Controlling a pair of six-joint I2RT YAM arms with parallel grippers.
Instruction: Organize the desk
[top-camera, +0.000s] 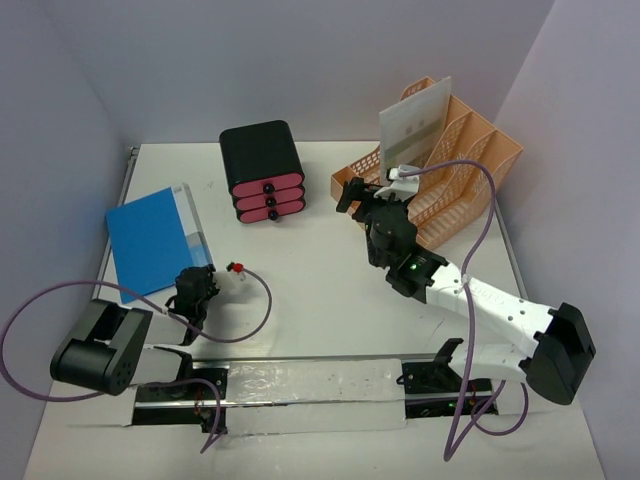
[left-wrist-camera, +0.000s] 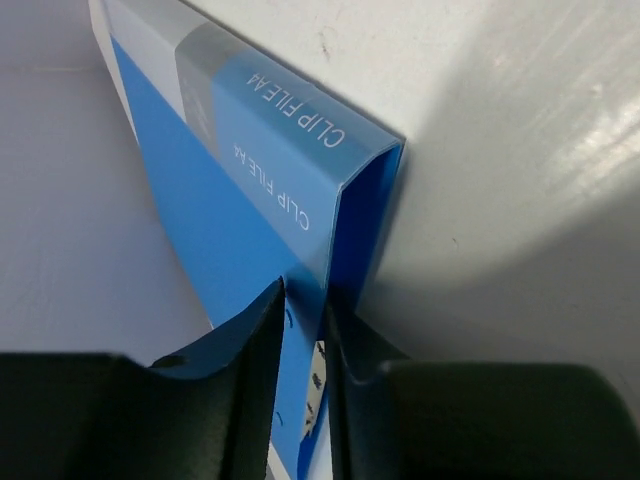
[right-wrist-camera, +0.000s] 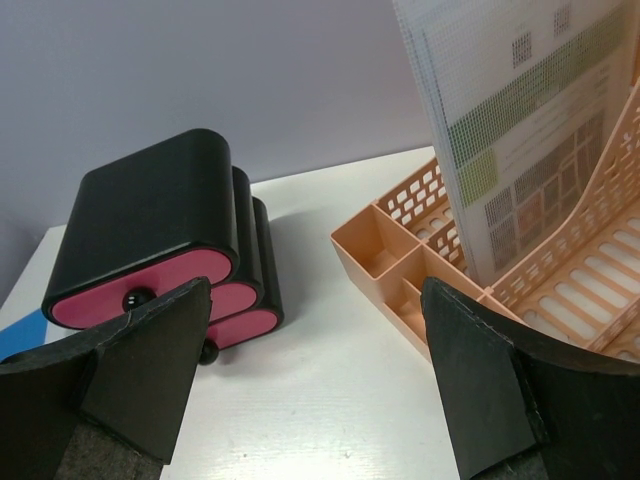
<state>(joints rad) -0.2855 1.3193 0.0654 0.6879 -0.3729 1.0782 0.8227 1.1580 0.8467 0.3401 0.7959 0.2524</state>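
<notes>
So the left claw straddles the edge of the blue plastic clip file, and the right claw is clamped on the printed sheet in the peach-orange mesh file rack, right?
No: the right claw is open and empty, short of the printed sheet in the peach-orange mesh file rack; the right wrist view shows it. The left claw does straddle the edge of the blue plastic clip file.
</notes>
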